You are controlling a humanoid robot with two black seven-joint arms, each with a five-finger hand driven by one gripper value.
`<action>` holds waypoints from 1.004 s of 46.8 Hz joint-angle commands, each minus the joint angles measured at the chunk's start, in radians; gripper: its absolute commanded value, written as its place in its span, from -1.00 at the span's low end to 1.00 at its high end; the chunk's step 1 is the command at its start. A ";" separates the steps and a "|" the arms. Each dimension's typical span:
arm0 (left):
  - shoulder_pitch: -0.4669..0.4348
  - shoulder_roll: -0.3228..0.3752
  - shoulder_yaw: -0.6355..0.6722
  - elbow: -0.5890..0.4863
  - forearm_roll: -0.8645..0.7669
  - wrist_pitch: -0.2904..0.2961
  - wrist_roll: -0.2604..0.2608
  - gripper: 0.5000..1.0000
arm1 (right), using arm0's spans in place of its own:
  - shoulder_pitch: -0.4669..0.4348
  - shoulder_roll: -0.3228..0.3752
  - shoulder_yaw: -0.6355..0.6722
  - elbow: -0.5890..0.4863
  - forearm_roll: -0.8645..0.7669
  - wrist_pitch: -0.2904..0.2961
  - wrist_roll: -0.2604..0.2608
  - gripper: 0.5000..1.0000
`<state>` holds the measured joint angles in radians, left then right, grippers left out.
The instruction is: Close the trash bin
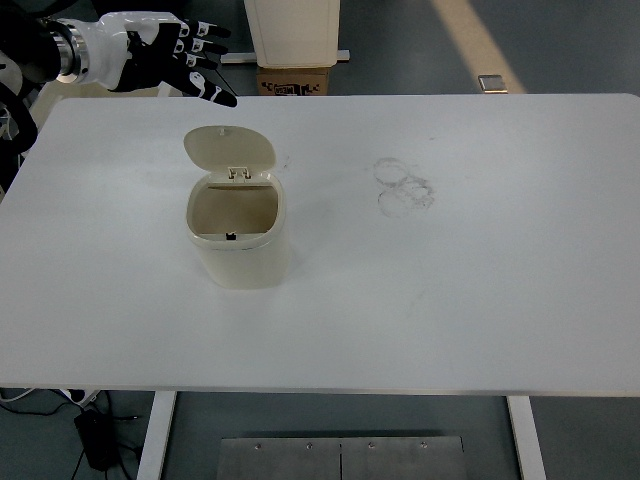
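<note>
- Trash bin (238, 240) left of centre on tabletop (450, 300), lid (229, 148) upright, open.
- Left hand (175, 62) upper left, fingers spread, holding nothing.
- Bin looks light, rigid plastic; push lid's top edge, may slide.

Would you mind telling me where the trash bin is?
The trash bin stands left of centre on the white table, lid open, the left robot hand beyond it.

Cream trash bin (237, 232), white table (480, 290), black-and-white left hand (165, 57).
</note>
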<state>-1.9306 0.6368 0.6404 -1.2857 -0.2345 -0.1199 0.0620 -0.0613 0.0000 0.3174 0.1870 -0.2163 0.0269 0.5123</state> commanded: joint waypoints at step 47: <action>-0.261 -0.181 0.278 -0.138 -0.002 -0.055 0.010 1.00 | 0.003 0.000 0.000 0.000 0.000 0.001 0.000 0.97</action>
<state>-2.1795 0.4594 0.9096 -1.4153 -0.2350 -0.1749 0.0710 -0.0589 0.0000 0.3175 0.1872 -0.2163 0.0275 0.5123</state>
